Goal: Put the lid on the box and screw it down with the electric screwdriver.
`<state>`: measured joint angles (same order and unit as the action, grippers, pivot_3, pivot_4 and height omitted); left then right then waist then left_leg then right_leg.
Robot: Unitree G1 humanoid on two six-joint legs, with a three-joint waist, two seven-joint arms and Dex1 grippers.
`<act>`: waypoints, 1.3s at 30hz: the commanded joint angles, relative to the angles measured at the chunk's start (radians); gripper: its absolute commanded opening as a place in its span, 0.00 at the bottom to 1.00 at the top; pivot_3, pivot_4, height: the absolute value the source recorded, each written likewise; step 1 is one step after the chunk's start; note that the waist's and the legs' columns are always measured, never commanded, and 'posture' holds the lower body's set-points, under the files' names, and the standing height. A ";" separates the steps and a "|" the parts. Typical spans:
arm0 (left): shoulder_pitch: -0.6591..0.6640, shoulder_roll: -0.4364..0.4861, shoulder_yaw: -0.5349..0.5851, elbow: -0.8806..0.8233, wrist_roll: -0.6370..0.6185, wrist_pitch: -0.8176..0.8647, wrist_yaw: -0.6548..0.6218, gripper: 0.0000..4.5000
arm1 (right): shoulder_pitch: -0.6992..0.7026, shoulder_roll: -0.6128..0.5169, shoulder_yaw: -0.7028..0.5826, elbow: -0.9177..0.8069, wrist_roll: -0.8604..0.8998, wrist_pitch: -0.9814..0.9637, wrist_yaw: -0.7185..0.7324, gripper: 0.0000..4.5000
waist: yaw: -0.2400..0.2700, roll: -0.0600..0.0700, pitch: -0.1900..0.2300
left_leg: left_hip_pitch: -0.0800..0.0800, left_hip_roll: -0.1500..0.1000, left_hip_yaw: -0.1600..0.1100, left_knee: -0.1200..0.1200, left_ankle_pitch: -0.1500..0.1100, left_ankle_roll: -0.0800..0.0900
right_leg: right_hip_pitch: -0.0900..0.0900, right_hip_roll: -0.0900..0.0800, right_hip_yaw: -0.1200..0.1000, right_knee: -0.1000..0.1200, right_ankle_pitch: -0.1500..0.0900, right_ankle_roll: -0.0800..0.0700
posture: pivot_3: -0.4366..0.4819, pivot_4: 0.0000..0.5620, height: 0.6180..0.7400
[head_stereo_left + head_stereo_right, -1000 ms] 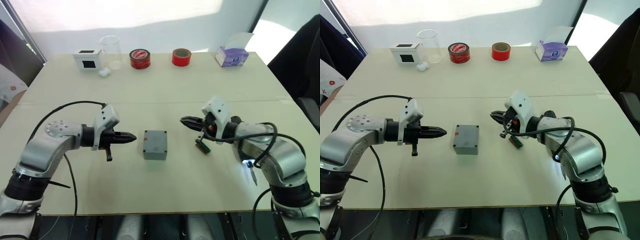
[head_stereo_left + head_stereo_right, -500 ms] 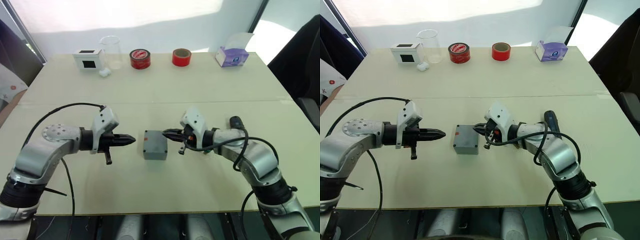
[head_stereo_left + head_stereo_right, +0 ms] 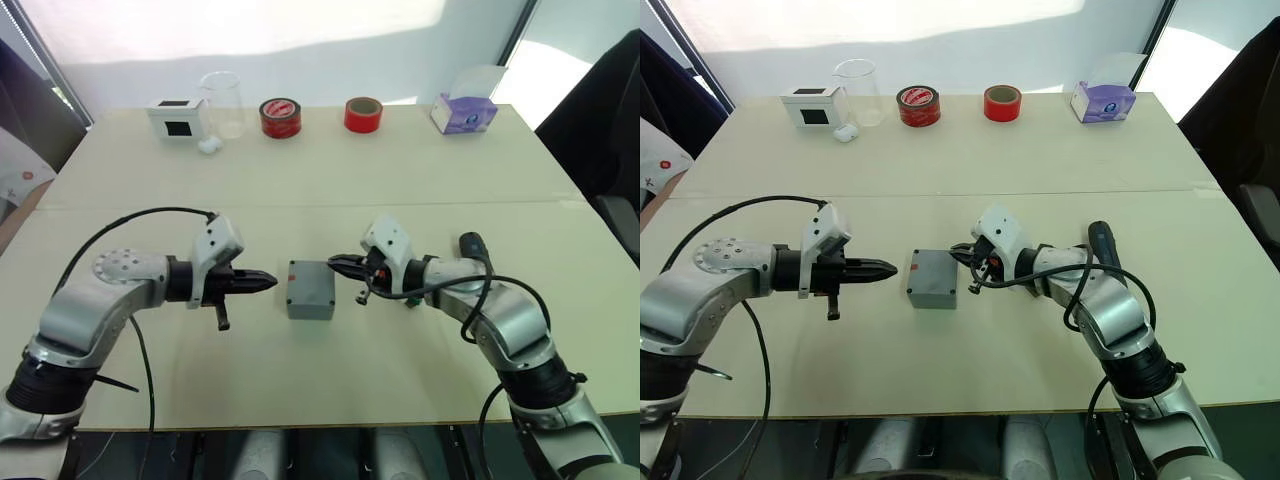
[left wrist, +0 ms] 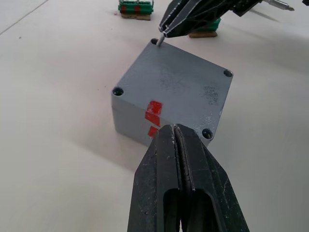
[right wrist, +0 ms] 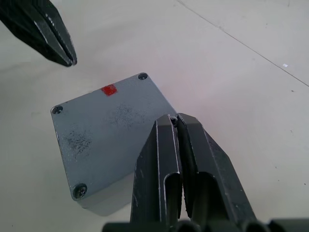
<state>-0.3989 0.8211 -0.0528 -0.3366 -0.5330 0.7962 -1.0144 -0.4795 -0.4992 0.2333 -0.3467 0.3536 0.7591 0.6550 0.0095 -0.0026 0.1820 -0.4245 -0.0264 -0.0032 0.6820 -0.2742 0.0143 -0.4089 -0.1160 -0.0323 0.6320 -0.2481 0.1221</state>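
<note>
Pale beige worktop [image 3: 320, 180] under bright window light carries the box [image 3: 310, 289] at its middle, the lid [image 4: 176, 82] seated on top. Left gripper [image 3: 268, 282] points at it, fingers pressed together; right gripper [image 3: 334, 265] pinches a small screw [image 4: 158, 41] at a lid corner, with the electric screwdriver [image 3: 470, 243] lying behind its arm.

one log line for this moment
lid: on box | right gripper: shut on screw at lid corner hole | left gripper: shut, beside box, apart | electric screwdriver: on table, unheld

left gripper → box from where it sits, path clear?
Probably yes. The left gripper, fingers shut, points straight at the box over bare table. The right gripper works the far corner, holding a screw.
</note>
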 commanded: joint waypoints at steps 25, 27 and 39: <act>-0.009 0.003 -0.002 0.000 0.007 -0.047 0.002 0.00 | -0.004 0.003 -0.041 -0.001 0.000 0.024 0.008 0.02 | 0.000 0.000 0.000 | 0.000 0.000 0.000 0.000 0.000 0.000 | 0.000 0.000 0.000 0.000 0.000 0.000 | 0.48 0.27 1.00; -0.011 0.002 -0.004 0.003 0.007 -0.049 0.002 0.00 | -0.007 0.011 -0.030 0.012 -0.009 0.019 0.004 0.02 | 0.000 0.000 0.000 | 0.000 0.000 0.000 0.000 0.000 0.000 | 0.000 0.000 0.000 0.000 0.000 0.000 | 0.48 0.27 1.00; -0.004 0.002 -0.002 -0.011 0.001 -0.047 0.012 0.00 | -0.022 0.011 -0.019 0.058 -0.025 0.024 0.017 0.37 | 0.000 0.000 0.000 | 0.000 0.000 0.000 0.000 0.000 0.000 | 0.000 0.000 0.000 0.000 0.000 0.000 | 0.48 0.27 1.00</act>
<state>-0.3984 0.8200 -0.0649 -0.3221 -0.5307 0.7579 -1.0020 -0.4941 -0.4774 0.2237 -0.2760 0.3281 0.7808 0.6587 0.0096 -0.0026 0.1819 -0.4244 -0.0264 -0.0032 0.6820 -0.2742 0.0143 -0.4089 -0.1160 -0.0324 0.6320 -0.2481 0.1221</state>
